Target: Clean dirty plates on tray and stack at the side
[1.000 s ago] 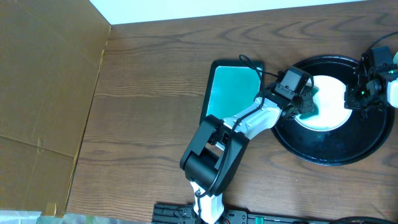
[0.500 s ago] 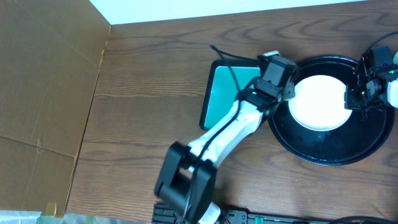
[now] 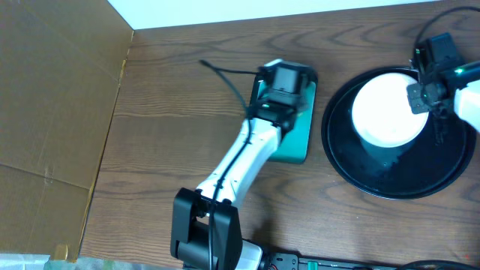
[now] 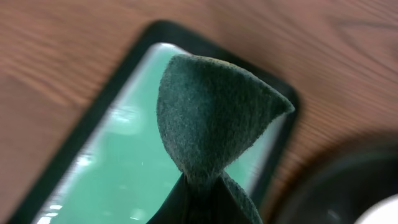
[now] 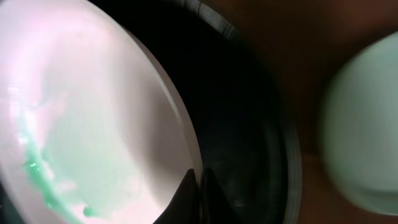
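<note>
From overhead, the left gripper (image 3: 286,81) hung above the far end of a rectangular teal tray with a black rim (image 3: 294,139) on the dark wooden table (image 3: 172,97). Its fingers were hidden under the wrist. To the right lay the large round glossy black tray (image 3: 397,180). The small round white plate (image 3: 382,118) sat over the far part of that tray. The right gripper (image 3: 420,96) was closed on the plate's right-hand rim. A pale aqua plate (image 3: 471,101) showed at the picture's right edge, beside the black tray.

In the left wrist view, the left gripper (image 4: 189,202) was clamped on the lower end of a dark green coarse scouring pad (image 4: 211,121). The pad fanned out above the fingers and was held over the teal tray (image 4: 118,168), apart from its surface. The black tray (image 4: 336,180) and a sliver of the white plate (image 4: 384,214) appeared at lower right.

In the right wrist view, the right gripper (image 5: 198,193) pinched the rim of the white plate (image 5: 93,112). The plate looked tilted, and a teal smear marked its lower left. Behind it lay the black tray (image 5: 249,124), and the aqua plate (image 5: 367,137) was blurred at right.
</note>
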### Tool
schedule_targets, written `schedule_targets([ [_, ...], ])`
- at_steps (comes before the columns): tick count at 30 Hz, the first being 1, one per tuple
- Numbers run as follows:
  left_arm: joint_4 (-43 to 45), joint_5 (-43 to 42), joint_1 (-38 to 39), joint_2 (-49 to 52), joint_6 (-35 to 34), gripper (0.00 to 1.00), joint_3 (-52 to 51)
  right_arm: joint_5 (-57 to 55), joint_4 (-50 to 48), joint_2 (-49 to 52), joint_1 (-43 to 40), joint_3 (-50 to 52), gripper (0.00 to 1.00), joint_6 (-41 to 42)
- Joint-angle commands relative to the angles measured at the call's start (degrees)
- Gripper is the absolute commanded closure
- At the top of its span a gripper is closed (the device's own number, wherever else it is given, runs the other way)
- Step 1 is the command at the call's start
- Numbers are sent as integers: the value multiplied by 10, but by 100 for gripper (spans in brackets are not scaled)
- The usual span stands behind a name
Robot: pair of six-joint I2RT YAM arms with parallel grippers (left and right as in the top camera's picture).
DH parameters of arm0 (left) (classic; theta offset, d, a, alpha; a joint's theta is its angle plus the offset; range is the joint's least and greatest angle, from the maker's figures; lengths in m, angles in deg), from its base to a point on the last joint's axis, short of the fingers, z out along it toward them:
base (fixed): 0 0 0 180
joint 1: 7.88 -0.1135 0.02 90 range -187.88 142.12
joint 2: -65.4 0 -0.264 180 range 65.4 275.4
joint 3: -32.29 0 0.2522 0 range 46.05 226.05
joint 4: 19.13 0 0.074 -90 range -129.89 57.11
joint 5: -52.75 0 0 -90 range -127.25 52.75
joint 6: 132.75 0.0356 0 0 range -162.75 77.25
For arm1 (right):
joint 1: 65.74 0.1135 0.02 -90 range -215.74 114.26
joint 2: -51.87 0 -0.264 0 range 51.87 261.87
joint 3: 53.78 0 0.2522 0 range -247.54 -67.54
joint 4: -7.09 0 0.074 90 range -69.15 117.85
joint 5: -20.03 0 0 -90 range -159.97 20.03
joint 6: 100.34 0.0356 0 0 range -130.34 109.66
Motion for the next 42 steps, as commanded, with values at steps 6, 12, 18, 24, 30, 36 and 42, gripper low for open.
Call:
schedule_targets([
  [6,23,-26,-57,50,8,92,-43,-303,-17,-74,104,-19,99,-193],
  [12,43,-29,-59,121,8,88,-43,-467,-38,-80,164,-19,99,-329],
  [18,43,-29,-59,109,8,67,-41,-562,-92,-80,213,-19,99,-425],
  [24,34,-27,-59,53,8,45,-41,-587,-158,-80,233,-19,99,-503],
  [30,17,-27,-60,-23,10,37,-41,-598,-208,-80,235,-19,99,-576],
  [36,12,-24,-78,-44,16,33,-41,-633,-251,-80,236,-19,99,-602],
  [42,-16,-25,-99,-44,17,24,-41,-593,-228,-80,238,-18,99,-522],
])
